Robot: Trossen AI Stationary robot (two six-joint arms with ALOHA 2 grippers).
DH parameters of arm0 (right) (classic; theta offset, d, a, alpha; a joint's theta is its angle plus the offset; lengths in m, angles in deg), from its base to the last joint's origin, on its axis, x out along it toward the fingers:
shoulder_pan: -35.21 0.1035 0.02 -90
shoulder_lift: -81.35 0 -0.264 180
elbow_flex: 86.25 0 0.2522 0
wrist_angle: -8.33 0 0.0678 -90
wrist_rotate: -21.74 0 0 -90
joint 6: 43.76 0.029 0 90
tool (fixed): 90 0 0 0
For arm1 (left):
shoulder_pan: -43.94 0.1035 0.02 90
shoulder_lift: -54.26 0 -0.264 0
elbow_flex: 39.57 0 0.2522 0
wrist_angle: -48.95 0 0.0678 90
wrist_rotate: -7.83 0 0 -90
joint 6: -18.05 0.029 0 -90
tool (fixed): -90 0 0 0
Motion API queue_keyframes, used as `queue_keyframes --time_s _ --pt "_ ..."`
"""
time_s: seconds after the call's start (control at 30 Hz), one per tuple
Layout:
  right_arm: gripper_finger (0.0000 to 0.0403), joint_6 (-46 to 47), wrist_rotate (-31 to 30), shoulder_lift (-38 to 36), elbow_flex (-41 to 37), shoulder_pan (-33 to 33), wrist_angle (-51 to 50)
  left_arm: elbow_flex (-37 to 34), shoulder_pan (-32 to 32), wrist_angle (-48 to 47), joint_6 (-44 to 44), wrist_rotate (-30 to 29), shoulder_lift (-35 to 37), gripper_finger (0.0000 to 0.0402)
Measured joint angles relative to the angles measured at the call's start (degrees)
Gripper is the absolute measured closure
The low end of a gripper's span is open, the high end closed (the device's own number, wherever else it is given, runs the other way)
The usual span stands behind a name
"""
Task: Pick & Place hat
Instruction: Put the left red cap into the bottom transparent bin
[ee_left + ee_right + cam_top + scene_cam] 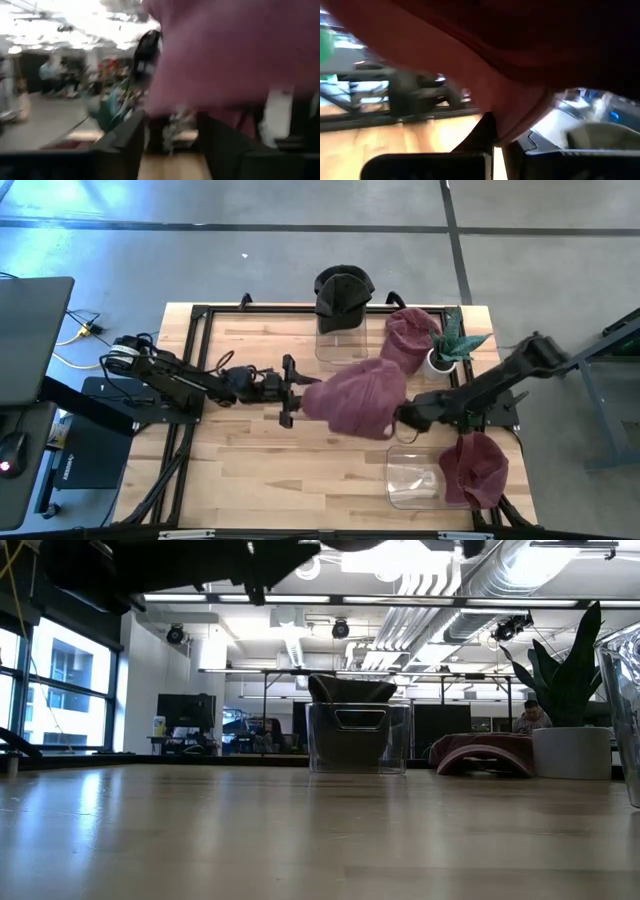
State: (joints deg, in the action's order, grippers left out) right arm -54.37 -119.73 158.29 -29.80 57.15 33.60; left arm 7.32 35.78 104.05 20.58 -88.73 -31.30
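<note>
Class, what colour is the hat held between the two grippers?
Maroon hat; clearest in the high view.

Open-plan office: monitors [185,712], exposed ceiling ducts [450,580], desks.

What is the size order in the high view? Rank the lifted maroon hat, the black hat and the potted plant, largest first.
1. Lifted maroon hat, though being raised nearer the camera enlarges it.
2. Black hat and potted plant: they look alike, so unranked.

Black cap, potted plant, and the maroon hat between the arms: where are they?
black cap [343,288], high view, its crown.
potted plant [457,340], high view, its leaves.
maroon hat [358,396], high view, middle of its crown.
</note>
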Motion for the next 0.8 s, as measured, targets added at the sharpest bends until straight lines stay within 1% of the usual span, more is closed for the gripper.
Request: queue_keyframes --time_s 0.07,0.13,0.17,0.23,0.33,0.37,0.43,0.47,0.53,0.63,0.73,0.8 --pt "0.0396 4.98 -2.61 -4.48 0.16 -0.21 -7.86 -0.11 -0.21 -2.94 1.55 -1.39 0.00 0.0188" --pt "0.0395 10.64 -4.32 -8.04 0.20 -0.35 -15.07 -0.15 -0.38 -4.72 3.00 -3.03 0.44 0.0150" --pt "0.0395 13.27 -5.12 -9.57 0.20 -0.32 -19.23 0.04 -0.57 -4.81 3.90 -4.37 0.67 0.0137" --pt "0.0396 17.84 -5.11 -11.62 0.15 -0.22 -25.93 1.25 -1.84 -5.40 7.06 -9.98 0.70 0.0122" --pt "0.0397 21.41 -2.74 -12.97 0.15 -1.09 -30.60 4.25 -6.24 -8.13 16.40 -22.74 0.66 0.0119" --pt "0.0397 22.12 -1.53 -12.99 0.15 -1.58 -30.81 5.85 -7.81 -9.95 19.57 -28.30 0.66 0.0121" --pt "0.0396 22.92 1.41 -12.88 0.15 -2.66 -30.88 9.27 -10.13 -14.61 24.02 -37.57 0.24 0.0126" --pt "0.0396 23.46 2.98 -12.60 0.15 -3.25 -31.01 11.11 -10.83 -16.84 24.97 -40.65 -0.38 0.0128" --pt "0.0396 24.04 5.37 -12.02 0.15 -4.38 -31.09 14.53 -11.90 -21.09 25.74 -45.35 -1.49 0.0130" --pt "0.0397 25.12 8.85 -10.71 0.13 -6.05 -31.23 19.28 -12.72 -25.20 25.60 -50.57 -2.43 0.0131" --pt "0.0395 26.40 12.12 -9.51 0.11 -7.62 -31.22 22.22 -12.56 -30.67 22.95 -54.93 -3.98 0.0135" --pt "0.0395 27.21 13.59 -9.07 0.11 -8.56 -31.37 23.51 -12.45 -35.00 21.01 -56.94 -4.84 0.0149"
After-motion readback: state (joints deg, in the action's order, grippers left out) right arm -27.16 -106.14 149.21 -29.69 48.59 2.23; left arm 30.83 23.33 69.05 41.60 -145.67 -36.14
